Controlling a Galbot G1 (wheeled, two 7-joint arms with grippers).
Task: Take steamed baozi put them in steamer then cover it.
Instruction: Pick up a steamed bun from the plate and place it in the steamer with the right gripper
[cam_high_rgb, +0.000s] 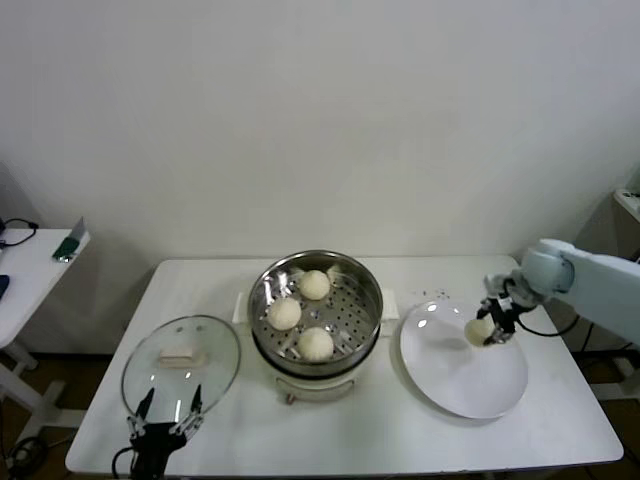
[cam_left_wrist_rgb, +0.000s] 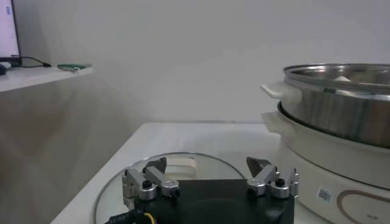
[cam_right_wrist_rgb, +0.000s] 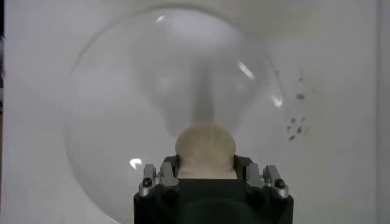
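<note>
Beside the steamer (cam_high_rgb: 316, 312), the right gripper (cam_high_rgb: 490, 328) clamps its jaws on the fourth baozi (cam_high_rgb: 479, 329) over the white plate (cam_high_rgb: 470, 385), while the left gripper (cam_high_rgb: 168, 415) idles wide-jawed at the glass lid (cam_high_rgb: 180, 362).

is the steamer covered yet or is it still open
Open. The steamer shows three baozi uncovered inside; the cover lies flat on the table beside it.

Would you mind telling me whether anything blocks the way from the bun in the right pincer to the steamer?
Nothing visible does. The right pincer holds the bun over the plate; the steamer stands uncovered, its lid on the far side.
</note>
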